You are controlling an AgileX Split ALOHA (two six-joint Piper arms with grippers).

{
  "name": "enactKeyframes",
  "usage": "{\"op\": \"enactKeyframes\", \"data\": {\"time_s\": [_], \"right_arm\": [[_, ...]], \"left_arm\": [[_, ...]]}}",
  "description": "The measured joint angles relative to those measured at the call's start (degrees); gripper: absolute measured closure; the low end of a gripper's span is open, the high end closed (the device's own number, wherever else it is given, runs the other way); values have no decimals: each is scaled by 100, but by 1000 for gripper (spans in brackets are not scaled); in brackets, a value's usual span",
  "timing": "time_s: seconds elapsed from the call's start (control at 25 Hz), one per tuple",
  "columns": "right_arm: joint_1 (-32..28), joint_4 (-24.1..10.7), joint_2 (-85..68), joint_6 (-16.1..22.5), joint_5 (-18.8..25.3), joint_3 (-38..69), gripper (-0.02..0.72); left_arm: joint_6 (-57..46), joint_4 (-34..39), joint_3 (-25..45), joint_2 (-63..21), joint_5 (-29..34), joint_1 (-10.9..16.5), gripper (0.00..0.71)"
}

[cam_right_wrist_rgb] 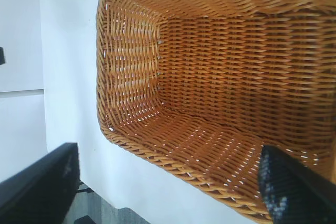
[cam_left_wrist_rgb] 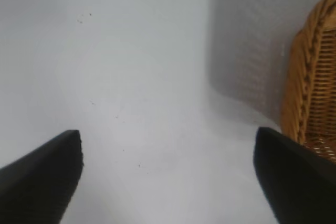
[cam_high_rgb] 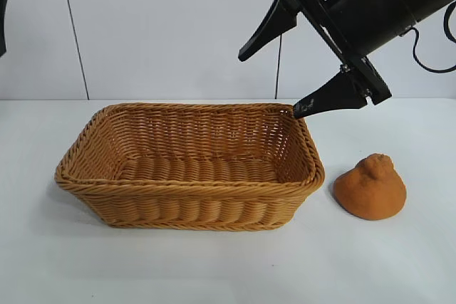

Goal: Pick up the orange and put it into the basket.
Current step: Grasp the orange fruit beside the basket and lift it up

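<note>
Beside the tan woven wicker basket (cam_high_rgb: 189, 165), the knobby dull-orange fruit (cam_high_rgb: 370, 186) lies untouched; the right gripper (cam_high_rgb: 281, 69) hovers above the basket's rim, jaws apart and empty, as does the left gripper (cam_left_wrist_rgb: 168, 179) outside the basket.

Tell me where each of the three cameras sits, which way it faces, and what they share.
Exterior: faces the rig level across the table; sees basket, orange, and the open right claw above the basket's right end.
Left wrist: looks down at bare table past the open left claw; basket corner at the edge.
Right wrist: looks down into the empty basket between its own fingers.
Shared: the basket appears in all three; the orange only in the exterior.
</note>
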Motion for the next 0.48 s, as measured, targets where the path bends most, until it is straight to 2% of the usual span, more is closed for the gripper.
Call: {"op": "enactKeyframes", "data": {"time_s": [0.16,0.48], "right_arm": [[0,0,0,0,14,0,72],[0,0,0,0,14,0,72]], "left_arm": [[21,-8,696,-898,-7,0,79],[26,4,3074,-3214,12,0,79]]}}
